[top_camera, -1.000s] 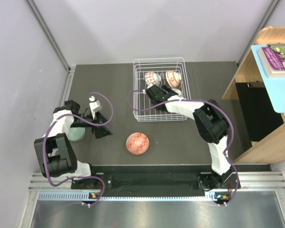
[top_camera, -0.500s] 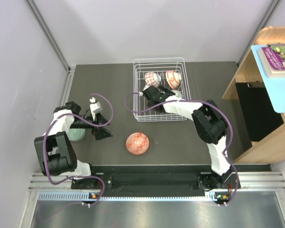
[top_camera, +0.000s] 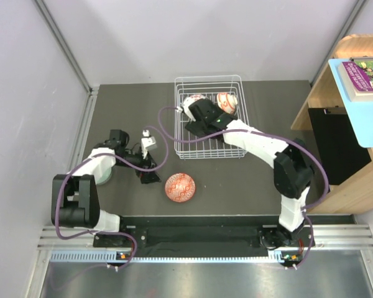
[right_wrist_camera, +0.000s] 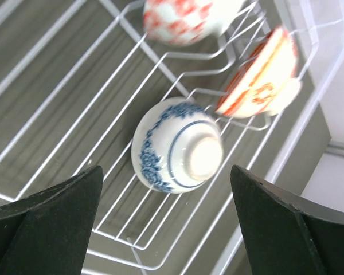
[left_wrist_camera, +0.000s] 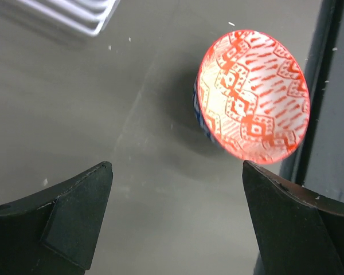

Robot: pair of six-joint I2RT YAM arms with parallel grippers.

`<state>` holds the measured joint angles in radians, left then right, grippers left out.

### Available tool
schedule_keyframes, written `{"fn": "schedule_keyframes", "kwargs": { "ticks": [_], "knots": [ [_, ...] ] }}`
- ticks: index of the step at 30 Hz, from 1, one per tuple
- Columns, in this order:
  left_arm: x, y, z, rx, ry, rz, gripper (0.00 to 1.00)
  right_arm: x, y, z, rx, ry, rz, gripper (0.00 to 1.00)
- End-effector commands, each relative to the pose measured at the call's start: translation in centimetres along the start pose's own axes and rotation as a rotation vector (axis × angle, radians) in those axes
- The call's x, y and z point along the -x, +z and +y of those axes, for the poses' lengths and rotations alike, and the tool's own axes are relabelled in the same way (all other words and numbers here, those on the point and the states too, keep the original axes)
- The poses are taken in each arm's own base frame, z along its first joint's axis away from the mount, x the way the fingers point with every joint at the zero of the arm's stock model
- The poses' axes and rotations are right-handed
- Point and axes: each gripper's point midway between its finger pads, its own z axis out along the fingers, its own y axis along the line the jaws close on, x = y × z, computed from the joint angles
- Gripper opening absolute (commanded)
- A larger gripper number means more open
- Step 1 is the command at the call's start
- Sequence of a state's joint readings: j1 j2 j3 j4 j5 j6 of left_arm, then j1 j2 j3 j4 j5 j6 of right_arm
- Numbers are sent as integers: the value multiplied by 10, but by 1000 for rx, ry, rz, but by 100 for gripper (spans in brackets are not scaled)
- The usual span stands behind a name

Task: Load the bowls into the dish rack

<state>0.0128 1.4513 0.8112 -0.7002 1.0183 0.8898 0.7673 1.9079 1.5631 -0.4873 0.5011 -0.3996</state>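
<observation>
The white wire dish rack (top_camera: 189, 148) stands at the far middle of the dark grey surface (top_camera: 236, 180) and holds three bowls, two at its far end and one nearer, at the right side. A small blue-and-white ceramic bowl (right_wrist_camera: 178, 146) lies among the wires with its foot ring turned toward the wrist camera. Just beside it an orange-red patterned bowl (right_wrist_camera: 258, 77) stands on edge between the prongs. A third bowl (right_wrist_camera: 183, 17), whitish with orange-red marks outside, sits beyond them. The right end effector (top_camera: 199, 118) hovers over these bowls with its fingers spread wide, touching none of them.

A loose orange-red round bowl (top_camera: 179, 187) sits upright on the surface, apart from the rack's near wall and close to the front edge. The left end effector (left_wrist_camera: 176, 172) faces it, wide open and empty, with bare surface between them. A pale green bowl (top_camera: 104, 178) shows partly beneath the left arm.
</observation>
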Motion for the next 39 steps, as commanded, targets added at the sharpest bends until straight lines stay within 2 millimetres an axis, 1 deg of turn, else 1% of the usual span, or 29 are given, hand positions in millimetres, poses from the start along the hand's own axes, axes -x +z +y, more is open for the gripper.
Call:
{"fn": "schedule_keyframes", "kwargs": {
  "ticks": [1, 2, 3, 5, 6, 10, 11, 12, 14, 15, 17, 18, 20, 21, 22, 24, 25, 27, 28, 31, 32, 34, 35, 36, 39],
  "knots": [
    [29, 9, 19, 132, 81, -6, 99, 46, -52, -41, -13, 134, -182, 92],
    [30, 10, 20, 140, 71, 2, 99, 46, -55, -47, -13, 151, -191, 92],
    [29, 14, 19, 139, 74, 20, 99, 47, -62, -55, -17, 171, -209, 92],
    [27, 20, 19, 131, 62, 38, 99, 45, -66, -65, -13, 206, -221, 92],
    [27, 24, 16, 118, 64, 48, 99, 46, -72, -71, -19, 218, -233, 92],
    [20, 36, 11, 82, 41, 92, 99, 40, -81, -94, -53, 271, -248, 92],
    [21, 40, 8, 70, 47, 103, 99, 36, -80, -101, -60, 286, -245, 92],
    [18, 43, 4, 53, 40, 114, 99, 36, -86, -107, -66, 298, -256, 92],
    [15, 50, -2, 32, 48, 142, 99, 30, -85, -117, -77, 326, -251, 92],
    [13, 53, -3, 28, 50, 157, 99, 29, -89, -123, -81, 340, -261, 92],
    [6, 60, -6, 21, 61, 197, 99, 24, -88, -129, -73, 369, -263, 91],
    [4, 63, -7, 19, 60, 209, 99, 24, -91, -133, -78, 380, -271, 91],
    [-1, 69, -8, 13, 60, 234, 99, 21, -92, -136, -71, 396, -273, 91],
    [-3, 70, -6, 21, 58, 247, 97, 20, -94, -137, -72, 400, -277, 91],
    [-7, 73, -4, 17, 52, 258, 93, 19, -92, -136, -66, 407, -275, 91],
    [-9, 76, -5, 9, 44, 272, 80, 17, -94, -138, -62, 416, -279, 91],
    [-13, 77, -4, 3, 33, 284, 67, 16, -94, -139, -63, 420, -281, 91],
    [-15, 79, -4, -3, 30, 291, 56, 15, -94, -140, -62, 427, -280, 91],
    [-18, 80, -4, -3, 24, 300, 47, 14, -94, -140, -62, 430, -280, 91],
    [-22, 82, -4, -9, 21, 312, 36, 15, -94, -142, -60, 438, -283, 91],
    [-23, 82, -5, -14, 22, 316, 29, 15, -94, -142, -58, 438, -282, 91],
    [-24, 82, -6, -20, 18, 321, 21, 15, -93, -142, -55, 446, -282, 91],
    [-25, 82, -6, -22, 21, 321, 8, 15, -92, -141, -49, 448, -282, 91],
    [-25, 82, -6, -26, 21, 323, 0, 14, -91, -139, -39, 454, -279, 91],
    [-25, 81, -11, -50, 28, 320, 0, 13, -89, -137, -6, 477, -275, 91]
  ]
}}
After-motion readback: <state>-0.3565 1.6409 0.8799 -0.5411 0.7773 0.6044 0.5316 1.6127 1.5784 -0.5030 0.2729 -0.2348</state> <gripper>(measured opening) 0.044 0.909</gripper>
